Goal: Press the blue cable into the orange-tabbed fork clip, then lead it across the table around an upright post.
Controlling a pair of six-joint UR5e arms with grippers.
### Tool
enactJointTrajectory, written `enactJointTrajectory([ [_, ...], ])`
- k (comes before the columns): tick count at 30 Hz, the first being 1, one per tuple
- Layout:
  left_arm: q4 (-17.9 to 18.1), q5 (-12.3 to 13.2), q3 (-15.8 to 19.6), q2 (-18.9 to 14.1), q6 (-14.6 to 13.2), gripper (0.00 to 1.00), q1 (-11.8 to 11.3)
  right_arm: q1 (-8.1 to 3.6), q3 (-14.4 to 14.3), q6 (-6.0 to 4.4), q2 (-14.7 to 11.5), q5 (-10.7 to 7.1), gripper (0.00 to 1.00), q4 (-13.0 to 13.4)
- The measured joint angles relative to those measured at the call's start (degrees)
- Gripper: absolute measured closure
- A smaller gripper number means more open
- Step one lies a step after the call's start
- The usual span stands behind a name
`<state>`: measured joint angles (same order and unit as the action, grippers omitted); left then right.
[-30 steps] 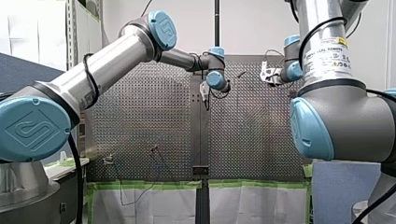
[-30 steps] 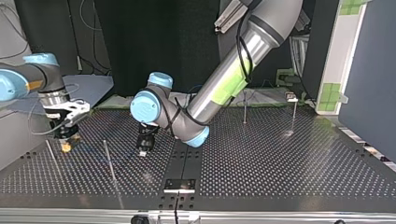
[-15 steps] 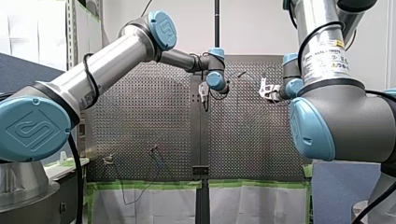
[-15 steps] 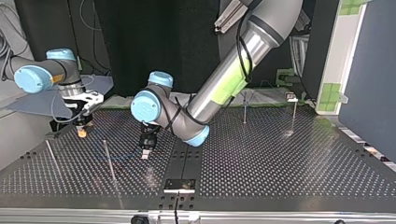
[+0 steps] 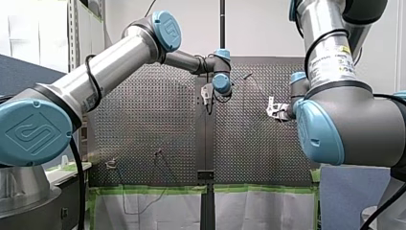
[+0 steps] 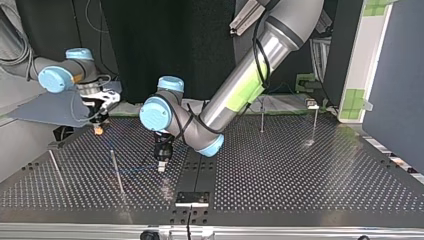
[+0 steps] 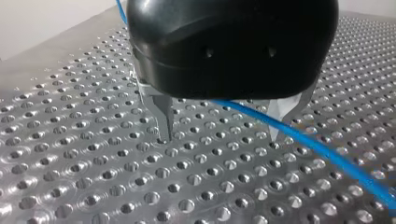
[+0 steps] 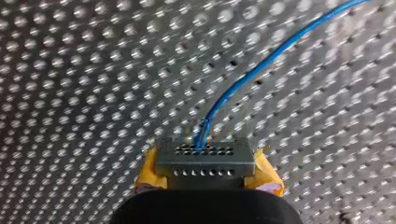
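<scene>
Perforated steel table (image 6: 300, 175) spreads under both arms. Your right gripper (image 8: 205, 156) pinches the blue cable (image 8: 261, 65), which runs from it toward your left gripper (image 7: 219, 135) and slants across between that one's spread fingers. In the top view an upright post (image 6: 116, 170) stands between the two grippers.

Perforated metal table (image 6: 300, 170) carries a thin upright post (image 6: 116, 172) near my left gripper (image 6: 161, 169); blue cable (image 7: 327, 149) passes between its fingers (image 7: 164, 116).

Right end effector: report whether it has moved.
Yes. My right end effector, shut on the blue cable, has moved toward the top view's right and far side, away from the leftmost upright post.
</scene>
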<state>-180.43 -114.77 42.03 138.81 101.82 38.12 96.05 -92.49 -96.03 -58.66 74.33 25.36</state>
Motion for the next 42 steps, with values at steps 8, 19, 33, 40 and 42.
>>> enactJointTrajectory([
  [8, 0.2, -0.6, 0.3, 0.0, 0.0, 0.00, 0.0, -0.34, -1.8, 0.13, 3.1, 0.96, 1.00, 3.3],
  [19, 0.3, -0.9, 0.4, 0.0, 0.1, 0.00, 0.2, -1.51, -2.9, 0.23, 8.2, 0.81, 1.00, 8.6],
  [33, 0.3, -2.9, 0.3, 0.0, 0.1, 0.00, 0.4, -3.28, -3.0, 0.64, 16.6, 0.30, 1.00, 14.6],
  [40, 0.3, -3.9, 0.3, 0.0, 0.4, 0.00, 0.5, -3.58, -3.0, 0.69, 20.5, 0.25, 1.00, 17.2],
  [42, 0.3, -4.2, 0.3, 0.0, 0.4, 0.00, 0.5, -3.66, -3.0, 0.71, 21.7, 0.23, 1.00, 18.2],
])
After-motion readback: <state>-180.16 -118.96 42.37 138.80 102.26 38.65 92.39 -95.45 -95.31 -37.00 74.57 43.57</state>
